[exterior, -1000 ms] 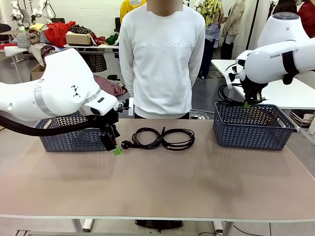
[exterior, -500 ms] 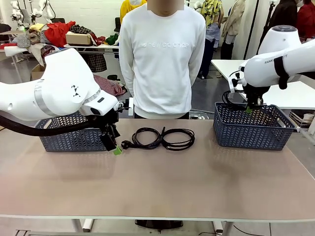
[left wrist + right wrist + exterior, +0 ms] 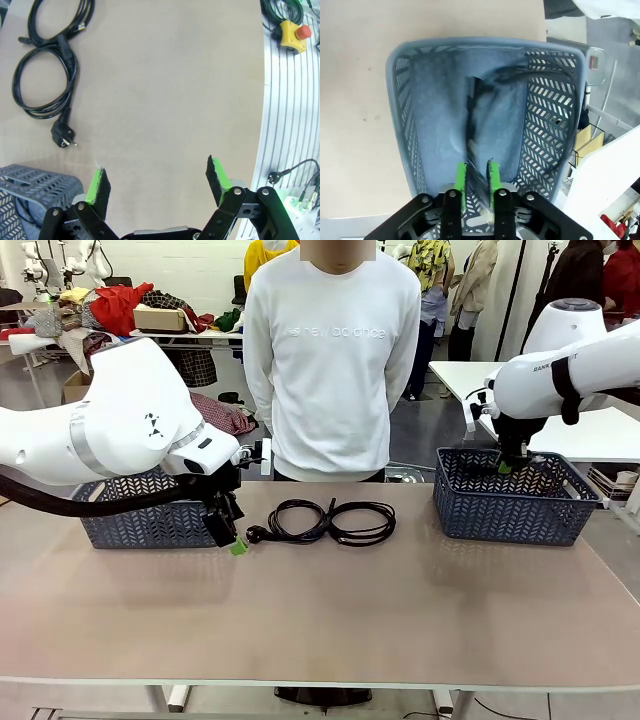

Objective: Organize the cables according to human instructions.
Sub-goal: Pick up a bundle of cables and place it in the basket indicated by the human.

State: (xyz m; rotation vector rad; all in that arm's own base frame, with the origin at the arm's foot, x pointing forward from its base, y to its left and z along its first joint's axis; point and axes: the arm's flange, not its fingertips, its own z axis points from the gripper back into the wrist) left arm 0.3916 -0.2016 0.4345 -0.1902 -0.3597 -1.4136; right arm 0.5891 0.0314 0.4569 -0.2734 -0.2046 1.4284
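two coiled cables (image 3: 328,523) wait by the worktop's (image 3: 400,620) far edge; left gripper (image 3: 156,170) wide, empty; right gripper (image 3: 477,165) narrow over a blurred cable (image 3: 470,125) inside the basket (image 3: 396,100), hold unclear.

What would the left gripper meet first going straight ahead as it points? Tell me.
Probably the bare table: the open left gripper points at it. The cable plug lies off to one side, outside that line.

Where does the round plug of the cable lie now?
In the front view the plug lies on the table, left of centre, between the left gripper and the coils.
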